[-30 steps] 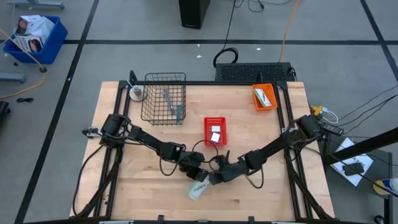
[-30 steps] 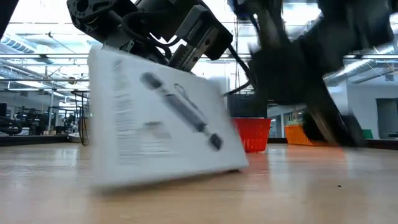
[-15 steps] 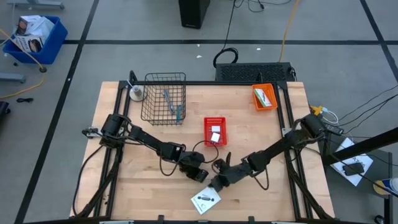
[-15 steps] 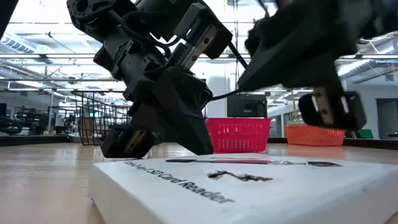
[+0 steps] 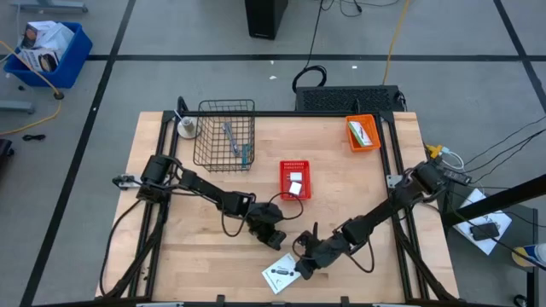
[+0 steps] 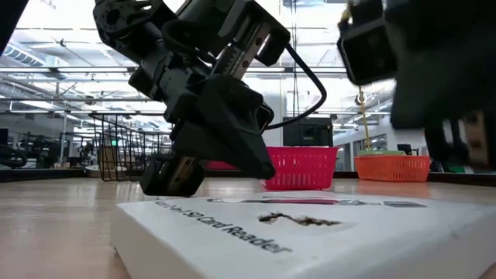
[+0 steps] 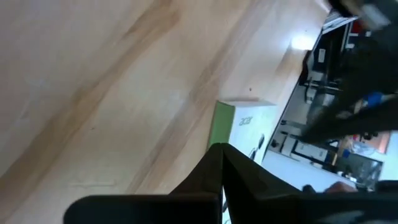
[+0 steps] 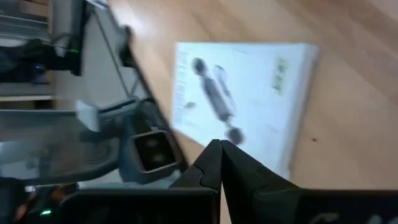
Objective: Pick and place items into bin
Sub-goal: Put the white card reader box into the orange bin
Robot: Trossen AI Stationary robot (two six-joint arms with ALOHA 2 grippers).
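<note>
A flat white printed packet (image 5: 281,275) lies face up on the wooden table (image 5: 188,256) near its front edge; the low view shows it close up (image 6: 310,225). My left gripper (image 5: 274,241) is shut just behind it, toward the far side, its tips (image 7: 221,149) short of the packet's green edge (image 7: 225,124). My right gripper (image 5: 300,268) is shut beside the packet's right edge and raised above it, its tips (image 8: 221,147) pointing over the printed face (image 8: 242,93). Neither gripper touches the packet.
A wire basket (image 5: 226,135) at the far left holds a teal stick and a grey tool. A small red bin (image 5: 295,179) with white blocks stands mid-table. An orange bin (image 5: 362,133) at the far right holds a packet. Bare wood lies left and right of the packet.
The packet, which stood tilted on its edge between the two grippers, has fallen flat onto the table nearer the front edge. My right gripper has moved toward the table's near edge alongside it, rolling a little. My left gripper has stayed about where it was.
</note>
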